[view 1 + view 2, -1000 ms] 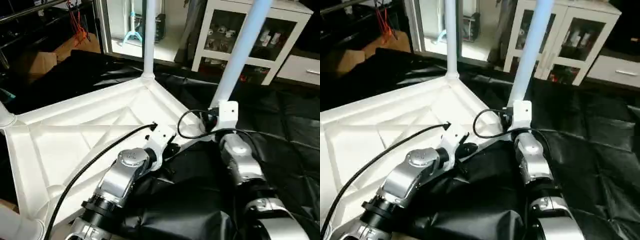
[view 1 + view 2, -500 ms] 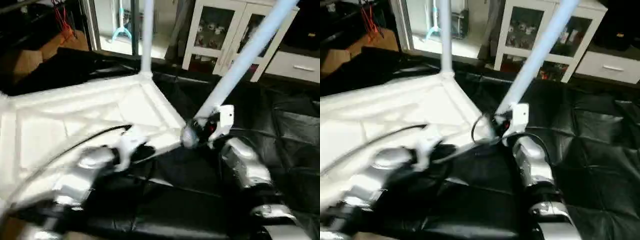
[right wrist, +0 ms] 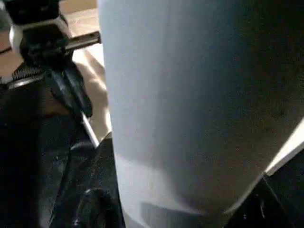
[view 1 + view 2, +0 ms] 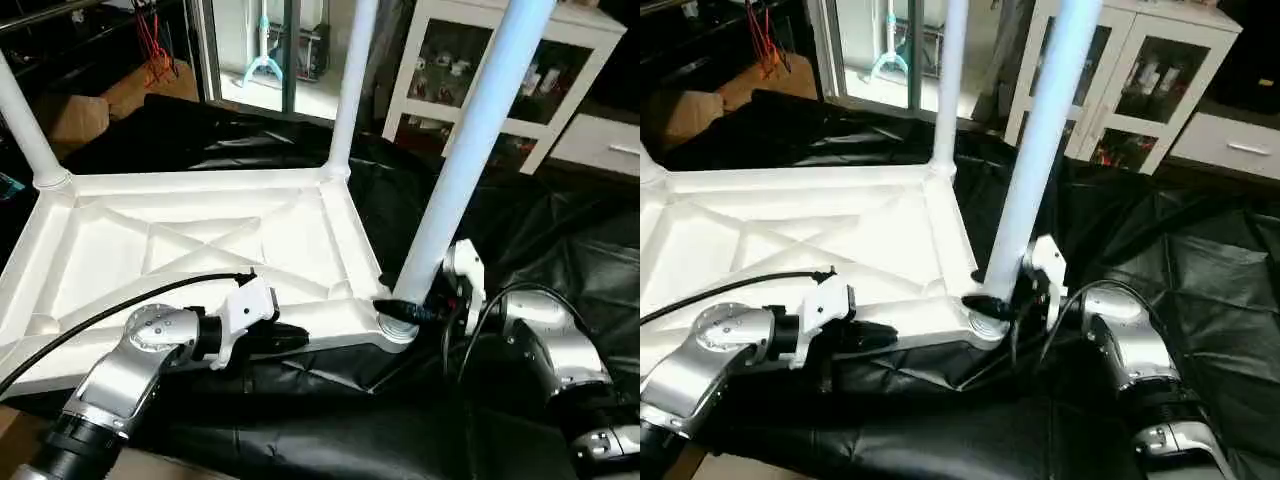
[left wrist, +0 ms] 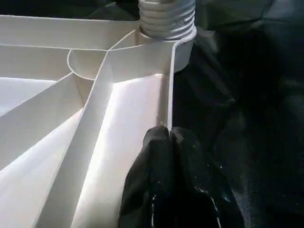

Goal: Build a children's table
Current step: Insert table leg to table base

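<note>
The white tabletop point(image 4: 200, 250) lies upside down on black cloth, its X-ribbed underside up. One leg point(image 4: 25, 120) stands in its far left corner and another leg point(image 4: 350, 90) in its far right corner. A third leg point(image 4: 470, 140) rises from the near right corner socket point(image 4: 398, 330), leaning slightly right. Its threaded end point(image 5: 166, 19) sits in that socket. My right gripper point(image 4: 405, 312) is shut on this leg just above the socket. My left gripper point(image 4: 300, 337) is shut on the tabletop's near rim point(image 5: 168, 95), left of that corner.
Black cloth point(image 4: 560, 230) covers the floor around the tabletop. A white glass-door cabinet point(image 4: 520, 90) and a white drawer unit point(image 4: 600, 140) stand at the back right. A cardboard box point(image 4: 70, 120) sits at the back left.
The tabletop has turned. The leg in my right gripper still leans right at the near right corner socket. My left gripper stays at the near rim.
</note>
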### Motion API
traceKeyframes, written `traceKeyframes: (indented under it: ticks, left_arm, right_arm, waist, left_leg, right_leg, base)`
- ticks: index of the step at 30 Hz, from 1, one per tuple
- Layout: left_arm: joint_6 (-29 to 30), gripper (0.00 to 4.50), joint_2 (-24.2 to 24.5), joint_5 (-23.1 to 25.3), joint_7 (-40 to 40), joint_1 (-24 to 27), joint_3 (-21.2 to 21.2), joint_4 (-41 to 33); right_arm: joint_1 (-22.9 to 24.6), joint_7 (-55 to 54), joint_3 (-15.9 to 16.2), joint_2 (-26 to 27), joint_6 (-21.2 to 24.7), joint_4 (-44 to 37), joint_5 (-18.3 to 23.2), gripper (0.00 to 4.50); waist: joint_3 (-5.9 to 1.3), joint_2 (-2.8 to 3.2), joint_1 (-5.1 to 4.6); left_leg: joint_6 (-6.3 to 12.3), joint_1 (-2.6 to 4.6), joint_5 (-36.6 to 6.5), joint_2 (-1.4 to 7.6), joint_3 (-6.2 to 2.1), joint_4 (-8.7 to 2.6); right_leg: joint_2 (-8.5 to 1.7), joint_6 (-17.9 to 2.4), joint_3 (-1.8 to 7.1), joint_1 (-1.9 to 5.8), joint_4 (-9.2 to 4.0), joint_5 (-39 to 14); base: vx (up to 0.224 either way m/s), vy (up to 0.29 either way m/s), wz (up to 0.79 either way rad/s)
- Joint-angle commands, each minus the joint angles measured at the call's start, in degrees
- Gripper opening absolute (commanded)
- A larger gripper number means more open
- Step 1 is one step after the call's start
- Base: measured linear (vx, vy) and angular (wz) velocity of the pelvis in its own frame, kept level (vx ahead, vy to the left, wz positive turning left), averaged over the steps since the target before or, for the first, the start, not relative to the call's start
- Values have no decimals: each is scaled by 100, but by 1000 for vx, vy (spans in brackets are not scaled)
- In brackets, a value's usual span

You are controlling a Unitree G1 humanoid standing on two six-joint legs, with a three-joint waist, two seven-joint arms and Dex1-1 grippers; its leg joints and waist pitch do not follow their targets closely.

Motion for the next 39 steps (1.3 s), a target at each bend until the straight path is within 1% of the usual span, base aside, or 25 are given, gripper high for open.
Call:
traceKeyframes:
  ticks: [1,4,6,7,8,9,11,12,13,16,17,18,19,20,21,23,26,29,30,33,34,36,37,38,39]
  left_arm:
    - [-1,0,-2,-94,68,-20,53,-12]
    - [-5,0,-20,-94,74,-19,65,0]
    - [11,0,-40,-71,107,-21,99,-2]
    - [11,0,-40,-71,107,-21,99,-2]
    - [30,0,-59,-73,139,-27,114,-6]
    - [60,0,-76,-82,159,-28,123,-18]
    - [73,0,-82,-87,163,-23,122,-27]
    - [77,0,-79,-95,163,-20,115,-30]
    - [83,0,-76,-111,173,-14,106,-39]
    - [88,0,-84,-123,190,-8,103,-48]
    - [88,0,-86,-126,194,-7,103,-50]
    - [99,0,-118,-162,209,-6,112,-56]
    - [100,0,-120,-163,210,-6,112,-56]
    - [103,0,-133,-170,213,-5,112,-61]
    - [106,0,-140,-171,210,-5,108,-63]
    - [110,0,-149,-167,204,-9,98,-60]
    - [110,0,-157,-163,195,-14,84,-52]
    - [111,0,-158,-161,189,-17,76,-49]
    - [123,0,-151,-157,176,-13,59,-54]
    - [137,0,-144,-154,165,-10,45,-60]
    - [171,0,-113,-96,169,0,-9,-58]
    - [195,0,-90,-53,174,10,-47,-58]
    - [245,0,4,259,309,17,-210,29]
    - [245,0,4,259,309,17,-210,29]
    - [263,0,42,394,367,16,-278,63]
  right_arm:
    - [714,-2,606,-152,180,704,-847,190]
    - [806,-107,551,-44,90,690,-787,190]
    - [872,-448,470,116,-130,752,-776,190]
    - [872,-448,470,116,-130,752,-776,190]
    - [892,-647,389,217,-116,772,-726,190]
    - [905,-923,274,351,-100,812,-645,190]
    - [910,-1034,199,423,-41,814,-574,190]
    - [906,-1110,148,471,-28,816,-532,190]
    - [898,-1247,53,543,-15,815,-469,190]
    - [893,-1350,-33,594,-23,818,-397,190]
    - [892,-1377,-53,606,-29,821,-378,190]
    - [900,-1515,-169,680,-54,818,-264,190]
    - [901,-1521,-174,684,-58,816,-258,190]
    - [927,-1545,-190,703,-82,789,-238,190]
    - [947,-1550,-194,710,-96,765,-234,190]
    - [990,-1541,-197,723,-92,721,-256,190]
    - [1055,-1475,-130,702,-116,679,-330,190]
    - [1086,-1440,-80,686,-162,662,-394,190]
    - [1116,-1421,-24,679,-165,635,-447,190]
    - [1131,-1419,6,680,-158,623,-474,190]
    - [1146,-1463,43,690,-152,617,-521,190]
    - [1157,-1498,66,696,-150,612,-551,190]
    - [1145,-1800,96,736,-170,656,-699,190]
    - [1145,-1800,96,736,-170,656,-699,190]
    - [1133,-1951,99,758,-181,676,-759,190]
  waist:
    - [-36,112,-31]
    - [-44,105,-27]
    - [-40,95,-25]
    - [-36,95,-24]
    - [-32,94,-30]
    - [-21,93,-53]
    - [-8,103,-78]
    - [2,88,-96]
    - [6,96,-96]
    - [19,88,-98]
    - [21,91,-100]
    - [18,94,-99]
    - [19,104,-99]
    - [18,100,-99]
    - [3,96,-111]
    - [4,110,-109]
    - [-4,112,-109]
    - [-17,118,-109]
    - [-28,117,-112]
    - [-25,117,-110]
    - [-37,109,-110]
    - [-36,112,-110]
    - [-34,112,-112]
    - [-32,118,-117]
    - [-23,120,-130]
  left_leg:
    - [39,101,-1398,365,-142,-428]
    - [9,103,-1385,365,-146,-434]
    - [-33,95,-1418,359,-147,-442]
    - [-47,96,-1474,358,-149,-449]
    - [-67,93,-1539,360,-155,-459]
    - [-143,93,-1778,359,-168,-484]
    - [-200,85,-1993,361,-186,-502]
    - [-253,103,-2275,361,-196,-508]
    - [-266,107,-2335,359,-200,-509]
    - [-310,115,-2506,364,-218,-519]
    - [-321,112,-2537,366,-226,-527]
    - [-338,114,-2551,370,-234,-532]
    - [-349,116,-2560,373,-236,-536]
    - [-355,114,-2567,372,-234,-536]
    - [-348,101,-2548,370,-240,-539]
    - [-326,106,-2472,370,-226,-536]
    - [-296,93,-2345,368,-212,-533]
    - [-259,74,-2091,372,-197,-528]
    - [-258,75,-2066,371,-194,-523]
    - [-247,73,-2002,370,-187,-523]
    - [-239,75,-1960,370,-183,-517]
    - [-226,70,-1892,367,-181,-513]
    - [-220,71,-1883,369,-180,-515]
    - [-226,68,-1886,375,-185,-523]
    - [-251,73,-1950,376,-191,-532]
  right_leg:
    - [-427,-1382,237,-15,-454,-187]
    - [-414,-1343,233,-18,-444,-23]
    - [-412,-1309,233,-24,-441,77]
    - [-414,-1296,232,-27,-449,22]
    - [-413,-1280,230,-29,-453,-61]
    - [-418,-1236,237,-48,-479,-390]
    - [-421,-1184,240,-64,-499,-692]
    - [-427,-1081,250,-103,-547,-1202]
    - [-430,-1044,255,-115,-559,-1341]
    - [-440,-898,274,-160,-610,-1781]
    - [-440,-863,278,-169,-616,-1858]
    - [-442,-845,279,-174,-617,-1883]
    - [-445,-842,284,-180,-620,-1877]
    - [-442,-842,284,-183,-623,-1863]
    - [-428,-851,274,-168,-606,-1777]
    - [-420,-892,277,-180,-598,-1601]
    - [-417,-930,276,-160,-586,-1399]
    - [-412,-1010,270,-126,-556,-989]
    - [-408,-1026,269,-118,-549,-932]
    - [-400,-1061,267,-106,-537,-775]
    - [-400,-1068,268,-94,-530,-713]
    - [-396,-1088,269,-85,-522,-610]
    - [-398,-1096,269,-84,-520,-591]
    - [-399,-1082,266,-84,-522,-601]
    - [-400,-1077,265,-89,-524,-692]
  base:
    - [0,0,0]
    - [0,0,0]
    - [0,0,0]
    - [0,0,0]
    - [0,0,0]
    - [0,0,0]
    - [0,0,0]
    - [0,0,0]
    - [0,0,0]
    - [0,0,0]
    - [0,0,0]
    - [0,0,0]
    - [0,0,0]
    - [0,0,0]
    - [0,0,0]
    - [0,0,0]
    - [0,0,0]
    - [0,0,0]
    - [0,0,0]
    - [0,0,0]
    - [0,0,0]
    - [0,0,0]
    - [0,0,0]
    - [0,0,0]
    - [0,0,0]
